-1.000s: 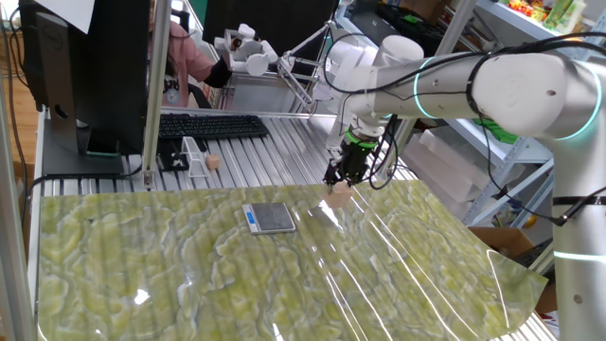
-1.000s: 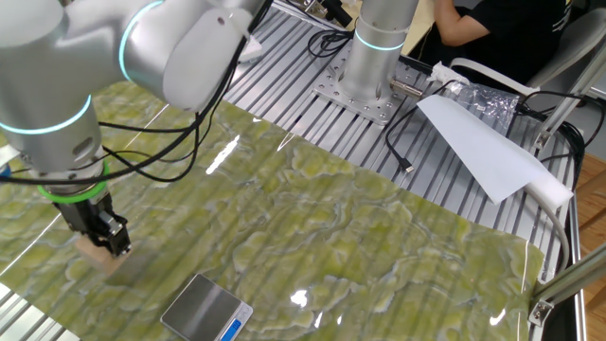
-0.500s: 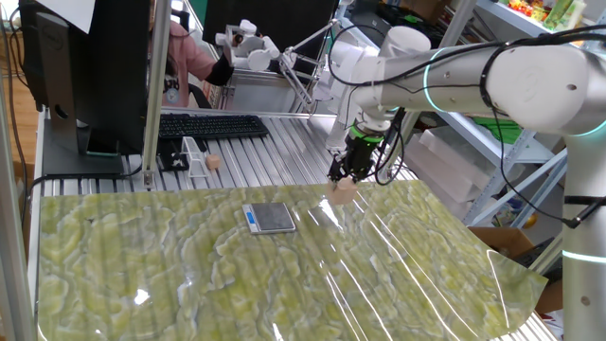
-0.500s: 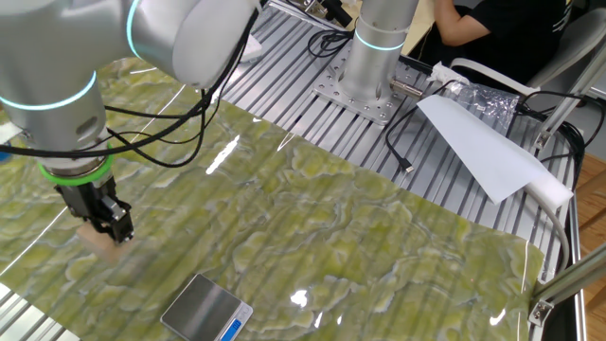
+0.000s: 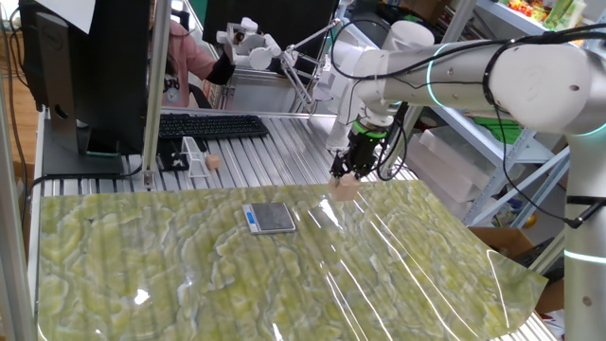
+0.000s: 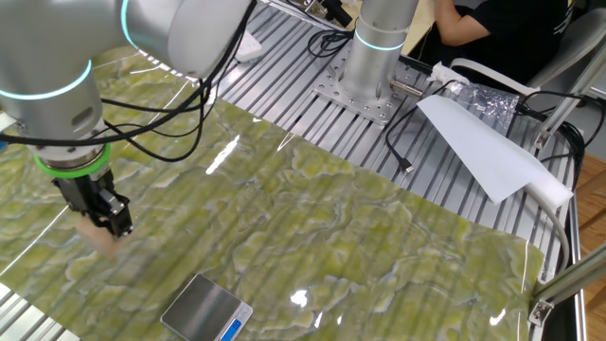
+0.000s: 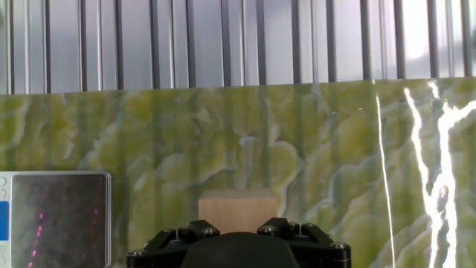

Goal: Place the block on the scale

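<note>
The block (image 5: 347,187) is a small tan wooden cube held between my gripper's fingers, a little above the green patterned mat. My gripper (image 5: 344,176) is shut on it. In the other fixed view the gripper (image 6: 106,224) holds the block (image 6: 100,235) left of the scale (image 6: 208,309). The scale (image 5: 270,218), dark grey with a blue front strip, lies on the mat to the left of the gripper. In the hand view the block (image 7: 238,205) sits between the fingers of the gripper (image 7: 238,225), with the scale (image 7: 59,217) at lower left.
A black keyboard (image 5: 213,125), a white holder (image 5: 196,159) and a tiny tan ball (image 5: 214,162) lie on the slatted table behind the mat. The arm's base (image 6: 365,66) and a white sheet (image 6: 478,142) stand at the far side.
My gripper has risen a little with the block in it and shifted slightly away from the scale. The scale has not moved.
</note>
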Controlling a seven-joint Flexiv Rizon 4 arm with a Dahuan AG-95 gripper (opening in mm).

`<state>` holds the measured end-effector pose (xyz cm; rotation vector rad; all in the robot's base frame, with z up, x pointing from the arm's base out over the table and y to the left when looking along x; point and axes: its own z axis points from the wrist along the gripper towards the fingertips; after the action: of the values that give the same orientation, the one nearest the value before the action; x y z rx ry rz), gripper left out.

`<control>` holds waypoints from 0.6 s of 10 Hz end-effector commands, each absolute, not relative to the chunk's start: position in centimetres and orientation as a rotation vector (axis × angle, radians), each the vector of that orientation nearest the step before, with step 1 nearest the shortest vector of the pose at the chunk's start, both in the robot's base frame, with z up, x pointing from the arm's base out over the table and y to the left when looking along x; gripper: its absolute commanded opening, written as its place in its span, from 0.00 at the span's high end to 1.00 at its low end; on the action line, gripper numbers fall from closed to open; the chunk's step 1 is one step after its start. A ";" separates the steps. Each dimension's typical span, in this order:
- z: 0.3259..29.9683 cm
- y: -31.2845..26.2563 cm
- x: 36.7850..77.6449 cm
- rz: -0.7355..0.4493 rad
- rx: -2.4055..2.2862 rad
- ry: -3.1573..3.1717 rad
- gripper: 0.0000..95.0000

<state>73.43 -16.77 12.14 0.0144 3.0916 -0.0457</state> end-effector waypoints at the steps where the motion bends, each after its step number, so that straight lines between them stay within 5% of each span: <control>1: 12.5 -16.3 73.5 -0.043 0.024 3.099 1.00; 6: 12.3 -13.2 73.1 -0.043 0.101 3.116 1.00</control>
<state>73.55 -13.38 12.35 0.0875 3.1234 -0.0370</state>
